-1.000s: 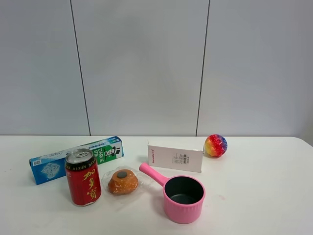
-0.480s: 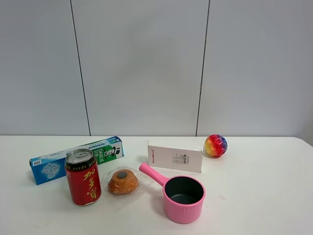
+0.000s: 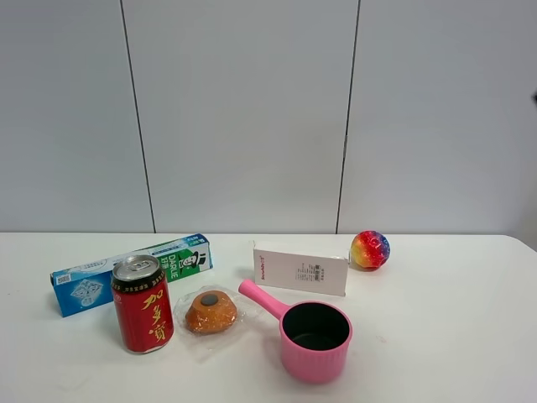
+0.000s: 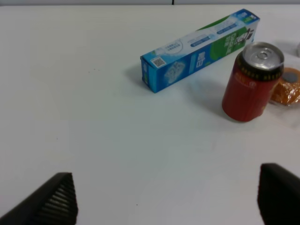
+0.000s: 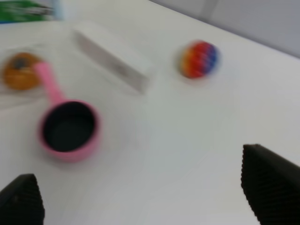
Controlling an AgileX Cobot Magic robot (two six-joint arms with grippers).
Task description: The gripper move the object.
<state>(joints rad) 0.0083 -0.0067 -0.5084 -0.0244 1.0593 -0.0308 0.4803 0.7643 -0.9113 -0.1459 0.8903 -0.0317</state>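
Left wrist view shows the left gripper [image 4: 166, 199] held above bare white table [image 4: 93, 117], its two black fingers [image 4: 56, 201] spread wide apart with nothing between them. Ahead of it and off toward one finger stands the red drink can [image 4: 251, 84], upright, silver pull-tab top up, well apart from the fingertips. Just beyond the can lies the blue-and-green toothpaste box [image 4: 197, 51], and a wrapped orange bun [image 4: 287, 89] sits just beside the can. The right wrist view is blurred: the right gripper [image 5: 145, 192] also hangs spread wide over the table, empty. Nearest ahead of it is the pink pot [image 5: 69, 129], handle pointing away toward the bun [image 5: 18, 70]; farther off lie a white box [image 5: 112, 61] and a rainbow ball [image 5: 199, 58].
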